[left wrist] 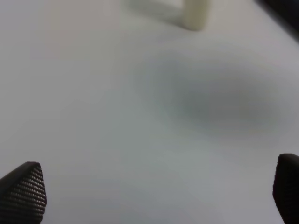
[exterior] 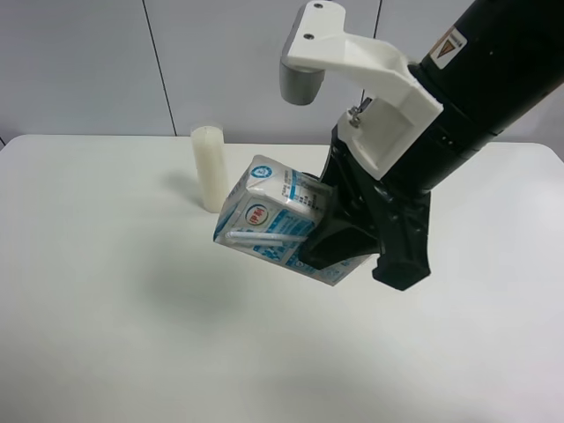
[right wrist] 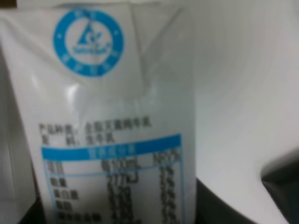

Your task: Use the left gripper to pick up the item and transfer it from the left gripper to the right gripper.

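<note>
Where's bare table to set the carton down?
Bare: the table along its whole near half, its side left of the candle, and the patch under the held carton. Crowded only by the candle and the right claw gripping the carton.

Left gripper (left wrist: pixel 156 189) — textured black fingers (left wrist: pixel 25 191) spread wide over a white table (left wrist: pixel 84 93); a blurred pale candle (left wrist: pixel 195 14) stands well apart.

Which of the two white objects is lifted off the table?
The drink carton: it hangs tilted in the right gripper, above the table. The candle stands upright on the table.
</note>
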`<act>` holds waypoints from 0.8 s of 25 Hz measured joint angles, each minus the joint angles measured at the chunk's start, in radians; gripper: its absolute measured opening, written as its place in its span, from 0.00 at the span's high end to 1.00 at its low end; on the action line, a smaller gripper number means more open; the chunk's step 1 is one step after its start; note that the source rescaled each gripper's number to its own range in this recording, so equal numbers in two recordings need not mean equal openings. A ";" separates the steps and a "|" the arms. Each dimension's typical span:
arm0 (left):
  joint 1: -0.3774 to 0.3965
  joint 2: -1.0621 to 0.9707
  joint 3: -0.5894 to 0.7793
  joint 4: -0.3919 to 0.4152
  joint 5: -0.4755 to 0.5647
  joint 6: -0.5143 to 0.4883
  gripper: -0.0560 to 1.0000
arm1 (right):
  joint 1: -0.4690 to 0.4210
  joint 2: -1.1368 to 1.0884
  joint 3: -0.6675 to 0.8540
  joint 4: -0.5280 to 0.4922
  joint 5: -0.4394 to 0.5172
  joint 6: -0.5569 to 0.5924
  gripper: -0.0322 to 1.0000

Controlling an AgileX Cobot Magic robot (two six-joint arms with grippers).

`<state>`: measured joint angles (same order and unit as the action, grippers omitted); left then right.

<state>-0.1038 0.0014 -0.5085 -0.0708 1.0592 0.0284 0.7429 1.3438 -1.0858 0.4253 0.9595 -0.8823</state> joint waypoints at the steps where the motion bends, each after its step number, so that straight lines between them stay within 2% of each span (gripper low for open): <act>1: 0.031 -0.005 0.000 0.000 0.000 0.000 0.00 | 0.000 0.000 0.000 0.000 -0.010 0.013 0.97; 6: 0.125 -0.007 0.000 0.000 -0.001 0.000 0.00 | 0.000 0.000 0.000 -0.039 -0.041 0.165 0.97; 11: 0.141 -0.007 0.000 0.000 -0.001 0.000 0.00 | 0.000 0.000 0.000 -0.208 -0.038 0.431 0.97; 15: 0.143 -0.007 0.000 0.000 -0.001 0.000 0.00 | 0.000 0.000 0.000 -0.334 0.003 0.621 0.97; 17: 0.143 -0.007 0.000 0.000 -0.001 0.000 0.00 | -0.018 0.000 0.000 -0.342 0.036 0.648 0.97; 20: 0.143 -0.007 0.000 0.000 -0.001 0.000 0.00 | -0.098 0.000 0.000 -0.307 0.078 0.652 0.97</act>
<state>0.0390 -0.0054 -0.5085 -0.0708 1.0584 0.0284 0.6447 1.3438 -1.0858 0.1180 1.0375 -0.2308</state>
